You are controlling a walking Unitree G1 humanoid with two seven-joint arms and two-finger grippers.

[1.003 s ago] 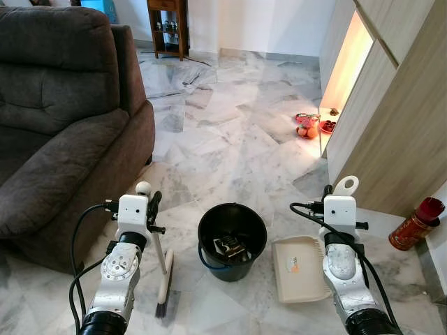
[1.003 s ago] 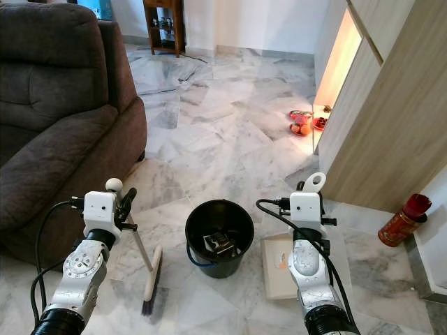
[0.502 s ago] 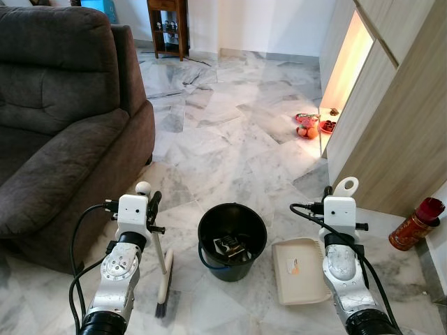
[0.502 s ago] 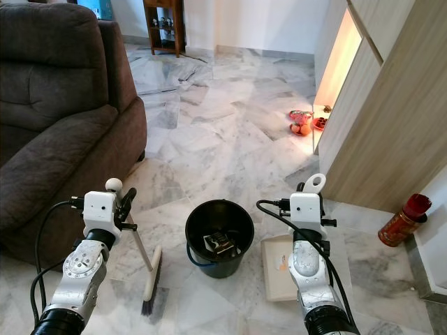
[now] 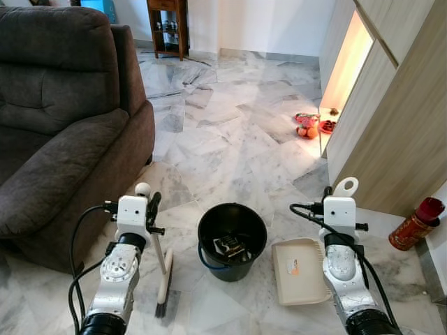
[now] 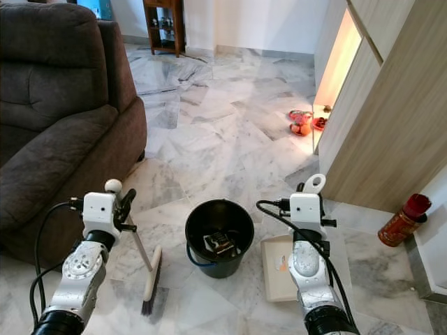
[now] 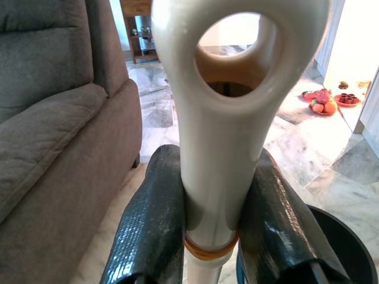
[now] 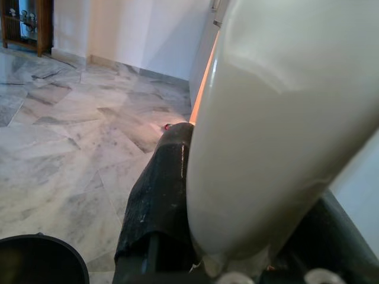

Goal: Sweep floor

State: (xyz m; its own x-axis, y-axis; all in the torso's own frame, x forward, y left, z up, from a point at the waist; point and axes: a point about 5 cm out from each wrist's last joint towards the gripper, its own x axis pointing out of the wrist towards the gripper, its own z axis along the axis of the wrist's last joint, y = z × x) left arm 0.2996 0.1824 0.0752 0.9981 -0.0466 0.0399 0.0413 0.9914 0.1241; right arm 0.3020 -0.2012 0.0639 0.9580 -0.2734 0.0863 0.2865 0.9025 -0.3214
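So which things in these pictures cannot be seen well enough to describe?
- Object inside the black bucket: eye views, too small and shadowed to identify.
- Dustpan: its right edge is hidden behind the right arm.
- Items on the wooden shelf: too far and small.
- Dustpan handle: right wrist view, cut off by the edges.

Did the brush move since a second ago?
No. The brush, held in the left gripper, sits at the same spot beside the bucket and in front of the sofa as before.
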